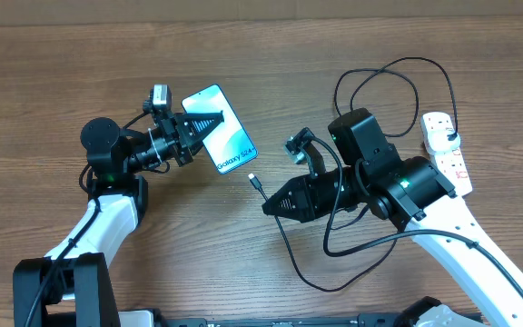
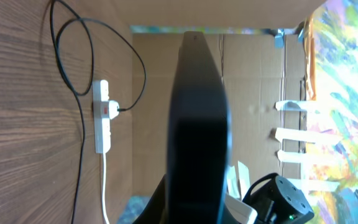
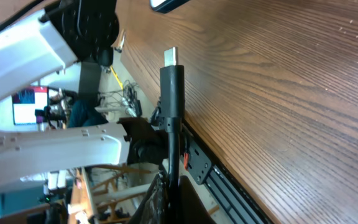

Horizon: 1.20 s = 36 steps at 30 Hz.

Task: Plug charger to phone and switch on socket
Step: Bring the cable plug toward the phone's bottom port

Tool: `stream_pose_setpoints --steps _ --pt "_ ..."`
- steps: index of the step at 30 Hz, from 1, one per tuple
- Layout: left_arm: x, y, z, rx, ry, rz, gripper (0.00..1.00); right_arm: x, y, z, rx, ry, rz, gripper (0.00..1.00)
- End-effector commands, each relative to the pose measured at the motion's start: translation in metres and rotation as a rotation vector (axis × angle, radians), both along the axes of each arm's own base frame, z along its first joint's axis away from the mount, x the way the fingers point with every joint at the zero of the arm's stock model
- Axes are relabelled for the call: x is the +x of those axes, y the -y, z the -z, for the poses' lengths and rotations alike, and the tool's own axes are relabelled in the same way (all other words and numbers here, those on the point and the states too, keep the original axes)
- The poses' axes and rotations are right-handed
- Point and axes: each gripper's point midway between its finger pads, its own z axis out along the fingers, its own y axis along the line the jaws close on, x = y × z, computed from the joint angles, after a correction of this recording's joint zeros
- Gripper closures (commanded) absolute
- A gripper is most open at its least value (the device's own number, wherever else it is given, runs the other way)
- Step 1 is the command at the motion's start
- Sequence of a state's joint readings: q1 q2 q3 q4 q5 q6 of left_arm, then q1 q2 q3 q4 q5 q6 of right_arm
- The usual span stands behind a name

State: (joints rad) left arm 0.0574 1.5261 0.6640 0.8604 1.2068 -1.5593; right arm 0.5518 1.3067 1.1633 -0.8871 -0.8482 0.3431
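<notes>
In right claw [image 1: 268, 206], charger [image 1: 255, 181].

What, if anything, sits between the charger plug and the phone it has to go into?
Nothing visible does. The charger plug, held by the right gripper, faces the phone in the left gripper, with only bare table between them.

Robotics lab: cardboard walls [image 2: 253, 74], wood-grain table [image 1: 62, 73].
</notes>
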Motion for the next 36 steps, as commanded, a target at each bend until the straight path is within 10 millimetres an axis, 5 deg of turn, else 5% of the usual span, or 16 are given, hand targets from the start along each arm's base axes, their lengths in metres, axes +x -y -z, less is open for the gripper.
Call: stream_pose_setpoints --steps 1,36 --pt "0.006 0.000 -0.013 0.015 0.072 -0.023 0.96 0.009 -0.005 0.000 -0.010 -0.049 0.051 0.96" --pt "0.005 0.001 -0.013 -0.002 0.035 -0.014 0.96 0.019 -0.022 0.001 0.048 -0.052 0.018 0.96"
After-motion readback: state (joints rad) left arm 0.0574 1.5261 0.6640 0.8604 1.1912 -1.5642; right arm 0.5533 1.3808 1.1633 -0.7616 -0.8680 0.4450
